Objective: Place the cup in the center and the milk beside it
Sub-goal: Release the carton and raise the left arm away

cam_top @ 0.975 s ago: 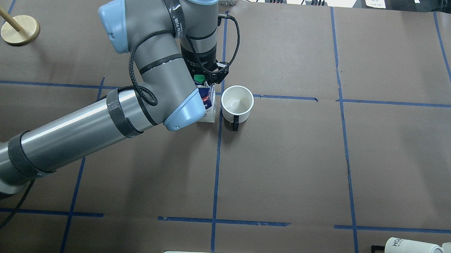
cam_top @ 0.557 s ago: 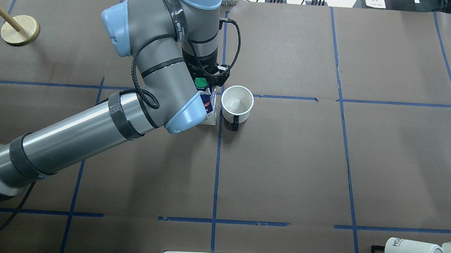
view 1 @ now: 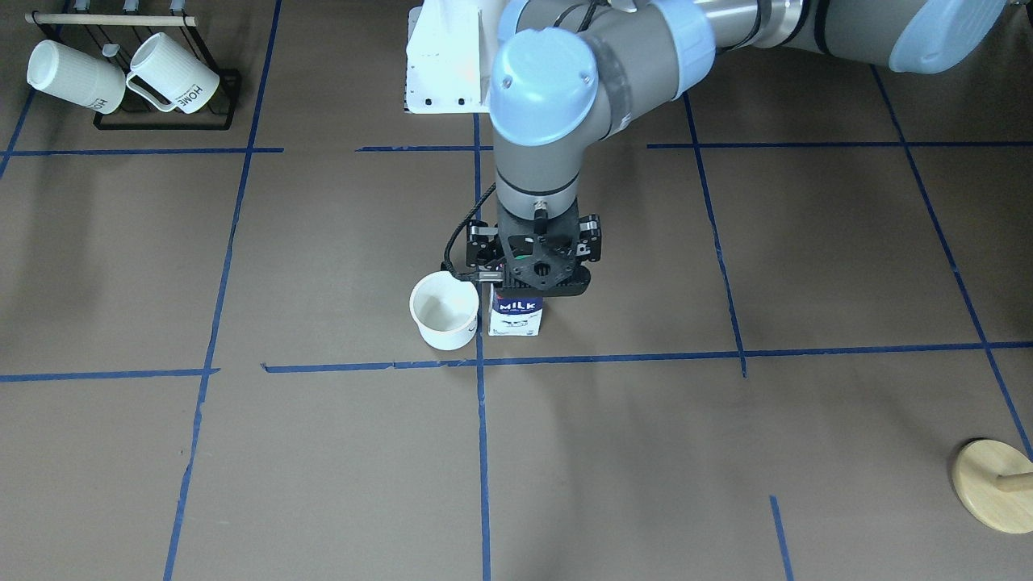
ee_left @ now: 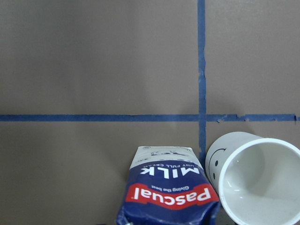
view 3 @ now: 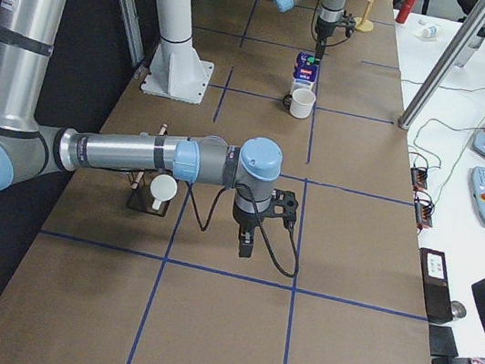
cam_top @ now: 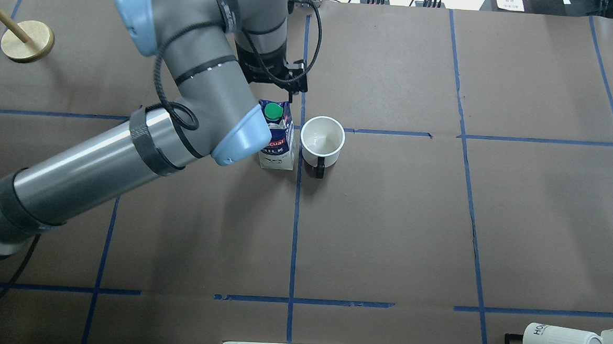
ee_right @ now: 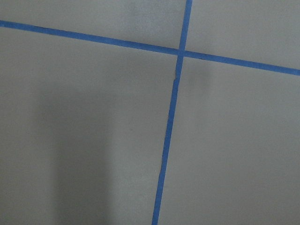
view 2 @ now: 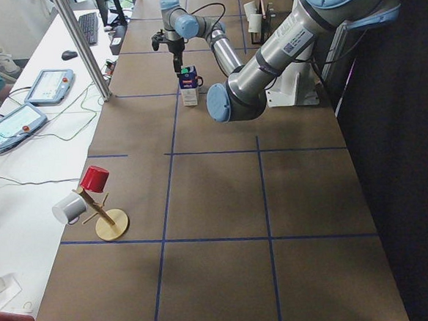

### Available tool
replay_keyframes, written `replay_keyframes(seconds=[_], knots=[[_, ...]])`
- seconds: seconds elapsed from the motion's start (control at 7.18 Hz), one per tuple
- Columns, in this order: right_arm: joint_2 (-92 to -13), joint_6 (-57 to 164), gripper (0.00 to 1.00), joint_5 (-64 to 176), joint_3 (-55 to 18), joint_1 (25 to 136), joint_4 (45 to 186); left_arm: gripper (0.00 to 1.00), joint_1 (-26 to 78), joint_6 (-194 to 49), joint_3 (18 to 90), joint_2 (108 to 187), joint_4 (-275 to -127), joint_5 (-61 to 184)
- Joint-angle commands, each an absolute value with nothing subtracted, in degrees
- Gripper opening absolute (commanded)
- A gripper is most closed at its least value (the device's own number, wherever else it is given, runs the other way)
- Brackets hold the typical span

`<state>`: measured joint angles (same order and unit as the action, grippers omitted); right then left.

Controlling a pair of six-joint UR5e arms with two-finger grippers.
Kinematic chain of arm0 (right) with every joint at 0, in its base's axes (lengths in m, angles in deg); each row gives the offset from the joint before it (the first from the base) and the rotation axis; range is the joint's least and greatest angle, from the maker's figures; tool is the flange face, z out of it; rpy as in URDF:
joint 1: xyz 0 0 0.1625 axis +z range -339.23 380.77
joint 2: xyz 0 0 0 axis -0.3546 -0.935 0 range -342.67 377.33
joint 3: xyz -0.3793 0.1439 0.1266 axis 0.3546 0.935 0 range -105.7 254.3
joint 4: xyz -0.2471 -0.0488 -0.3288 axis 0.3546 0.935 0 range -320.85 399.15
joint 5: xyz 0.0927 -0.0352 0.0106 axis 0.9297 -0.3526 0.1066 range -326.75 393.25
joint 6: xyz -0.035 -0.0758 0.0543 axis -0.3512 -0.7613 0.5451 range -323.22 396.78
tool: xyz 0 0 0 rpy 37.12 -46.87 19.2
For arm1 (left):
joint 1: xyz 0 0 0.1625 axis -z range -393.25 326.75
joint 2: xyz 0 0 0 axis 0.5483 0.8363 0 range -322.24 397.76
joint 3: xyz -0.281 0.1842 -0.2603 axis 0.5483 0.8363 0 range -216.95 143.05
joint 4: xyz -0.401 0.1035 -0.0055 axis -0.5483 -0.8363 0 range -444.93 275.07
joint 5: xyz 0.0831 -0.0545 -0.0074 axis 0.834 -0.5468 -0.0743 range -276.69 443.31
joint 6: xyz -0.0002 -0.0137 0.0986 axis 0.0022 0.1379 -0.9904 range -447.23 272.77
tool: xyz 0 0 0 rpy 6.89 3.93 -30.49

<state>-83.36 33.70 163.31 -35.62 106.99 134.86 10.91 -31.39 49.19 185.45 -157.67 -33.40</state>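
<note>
The white cup (cam_top: 322, 136) with a black handle stands upright just right of the blue tape crossing (cam_top: 301, 127). Its smiley face shows in the left wrist view (ee_left: 216, 157). The blue and white milk (cam_top: 277, 139) with a green cap stands upright just left of the crossing, close beside the cup (view 1: 444, 311). My left gripper (view 1: 535, 273) hangs above the milk (view 1: 516, 315), jaws spread and empty. My right gripper (view 3: 248, 236) points down over bare paper far from both; I cannot tell whether it is open or shut.
A black rack (view 1: 165, 121) holds two ribbed "HOME" mugs at the robot's near right corner. A wooden stand (cam_top: 27, 41) sits at the far left corner, with a red and a grey cup on it (view 2: 99, 205). A white base plate (view 1: 444, 64) is at the robot's edge.
My left gripper has let go of the milk's top and risen up and away from it. The green cap now shows in full. The milk and the cup stay put.
</note>
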Motion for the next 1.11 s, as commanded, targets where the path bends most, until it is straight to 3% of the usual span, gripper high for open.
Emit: replay_keyframes(seconds=[0.0,0.28,0.56,0.98], knots=[[-83.22,33.71,1.00,163.15,-35.56,106.99,134.86,0.99,17.60,-42.43,58.27,181.76,-148.43,-35.41],[-83.22,33.71,1.00,163.06,-35.56,106.99,134.86,0.99,28.30,-60.59,67.08,166.32,-148.74,-42.79],[-83.31,33.71,1.00,163.15,-34.17,106.99,134.86,0.99,37.47,-80.89,68.43,152.27,-151.09,-47.02],[-83.48,33.71,1.00,163.32,-33.45,106.99,134.86,0.99,47.41,-89.51,67.64,132.31,-164.42,-49.84]])
